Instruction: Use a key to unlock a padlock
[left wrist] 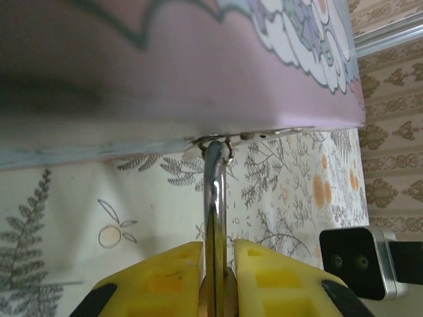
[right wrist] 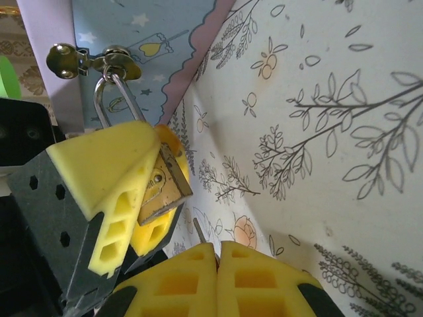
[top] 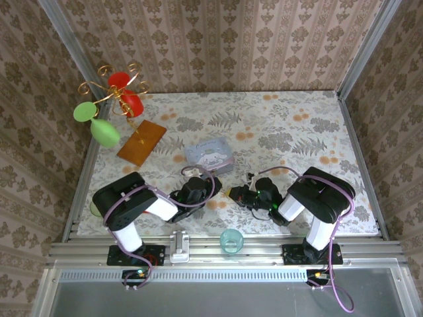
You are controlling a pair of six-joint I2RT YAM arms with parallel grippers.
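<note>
- The padlock (right wrist: 162,188), brass-bodied, hung by its silvery shackle (right wrist: 109,99) from the hasp (right wrist: 86,58) of the pale blue tin (right wrist: 142,26), which sat near the front middle of the desk (right wrist: 330,132).
- The left end effector (left wrist: 217,264) was clamped narrow on the padlock's body, steadying it.
- The right end effector (right wrist: 218,264) had its pads pressed together on a thin metal sliver, apparently the key (right wrist: 197,230), with the tip just short of the padlock's bottom edge.
- Step in hand, as I judged it: lining the key up with the keyway, with nothing inserted yet.
- The next move would call for fine aiming at the slot, a straight push, then a twist against the left's firm hold.
</note>
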